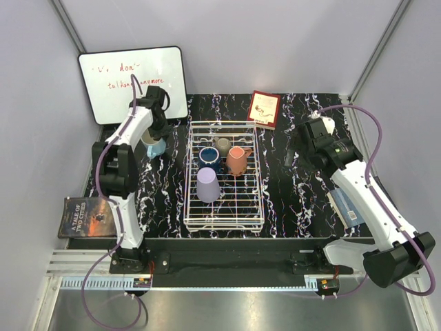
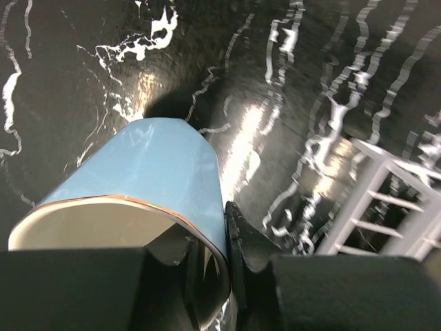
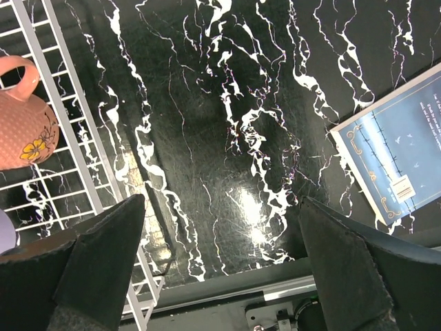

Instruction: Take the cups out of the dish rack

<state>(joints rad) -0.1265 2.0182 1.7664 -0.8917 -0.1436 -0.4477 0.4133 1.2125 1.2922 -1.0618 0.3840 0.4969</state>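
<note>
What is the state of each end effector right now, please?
Left end effector: closed on the rim of the light blue mug.
Right end effector: open, holding nothing.

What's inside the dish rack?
Four cups: lavender tumbler, dark blue cup, salmon mug, grey-beige cup. Anything under the tumbler is hidden. Outside, in left claw: light blue mug.

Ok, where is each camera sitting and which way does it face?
Top external: above and behind, looking down on the dish rack; both arms.
Left wrist: on the left gripper, facing the table; fingers clamp the light blue mug.
Right wrist: on the right gripper, facing down; open fingers.
Shared: salmon cup, top and right wrist.
</note>
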